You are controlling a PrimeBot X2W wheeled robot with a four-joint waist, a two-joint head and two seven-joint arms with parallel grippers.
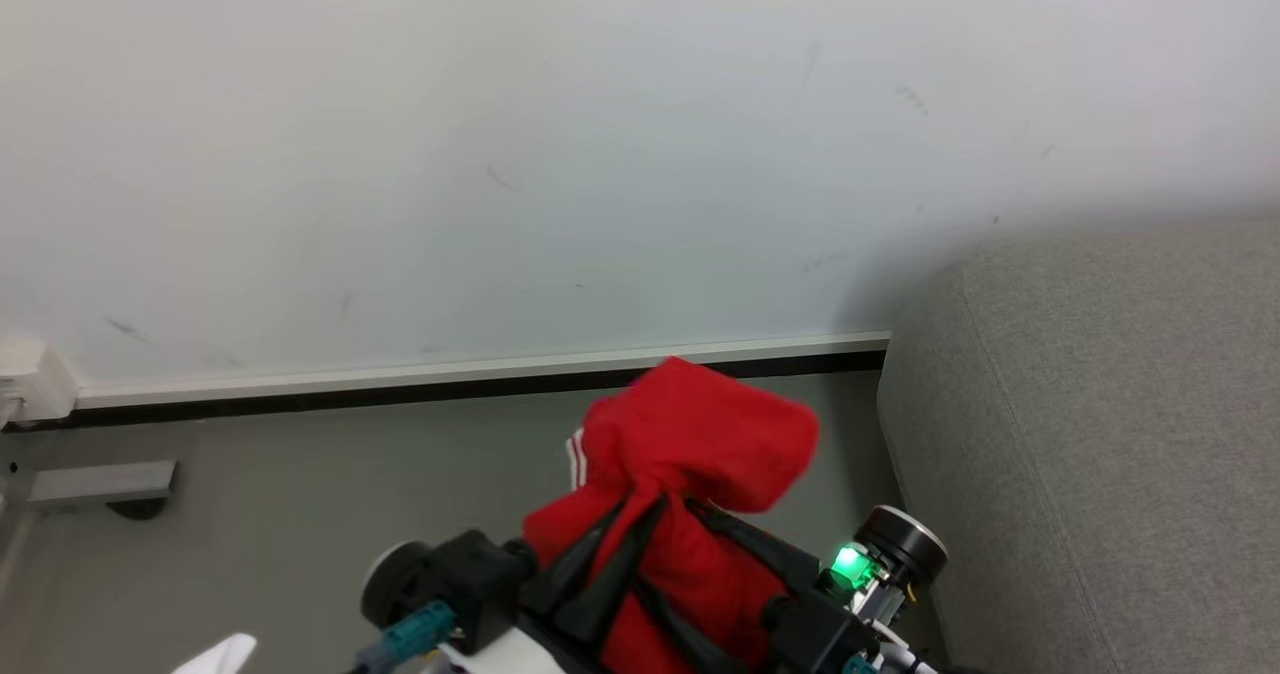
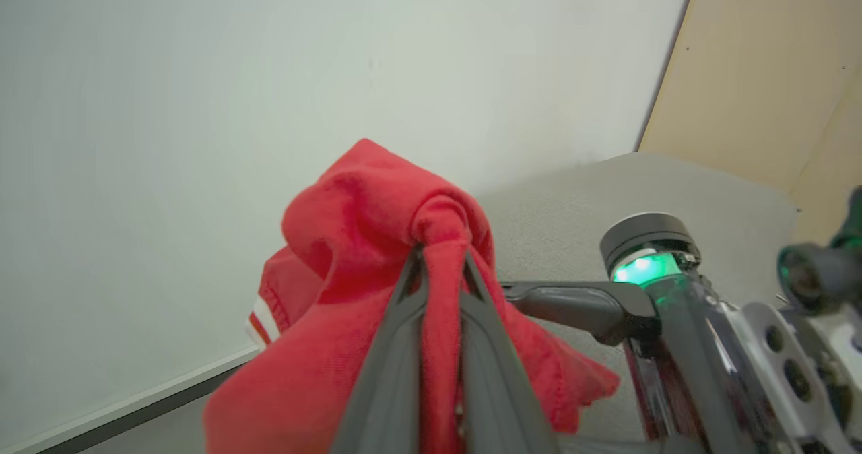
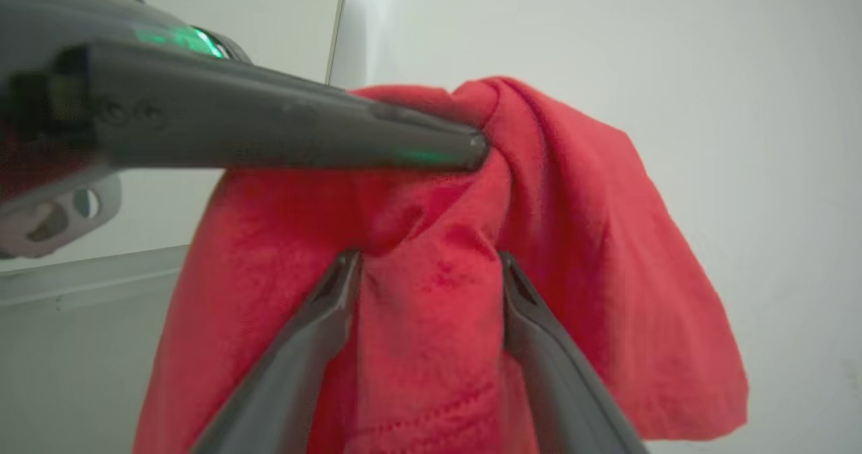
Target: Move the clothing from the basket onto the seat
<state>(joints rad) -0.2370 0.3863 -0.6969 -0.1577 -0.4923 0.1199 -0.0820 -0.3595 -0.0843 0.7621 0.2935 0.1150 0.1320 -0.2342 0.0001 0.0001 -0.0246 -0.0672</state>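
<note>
Clothing: one red garment (image 1: 690,444), bunched and hanging in the air above the floor (image 1: 300,514), not resting on anything.
Long axis: runs up and down. The bulk hangs from the pinch point, and a loose lobe flops over the top toward the wall (image 1: 500,154).
Facing: the white trim (image 1: 577,459) with thin red stripes shows on the garment's left edge in the head view. The rounded lobe leans right, toward the seat.
Left gripper (image 2: 442,257): clenched on a twisted neck of the fabric, with the fingertips together and cloth gathered over and around them.
Right gripper (image 3: 427,262): spread wide. Its two fingers (image 3: 316,333) stand on either side of a hanging fold just below the left gripper's pinch. The fabric lies against both inner faces, but whether they press it cannot be told.
Seat (image 1: 1100,434): grey upholstery at the right of the head view. Its rounded left edge is near the garment but apart from it, and no cloth lies on it.
Between the garment and the seat: the right gripper's wrist with its green light (image 1: 850,564), and a strip of bare floor.
Behind: pale wall with faint scuffs, and a white skirting strip (image 1: 480,366) with a dark line under it.
Far left on the floor: a flat grey block (image 1: 100,482), well apart from the garment.
Left wrist view, upper right: a beige panel (image 2: 774,70) beyond the seat.
</note>
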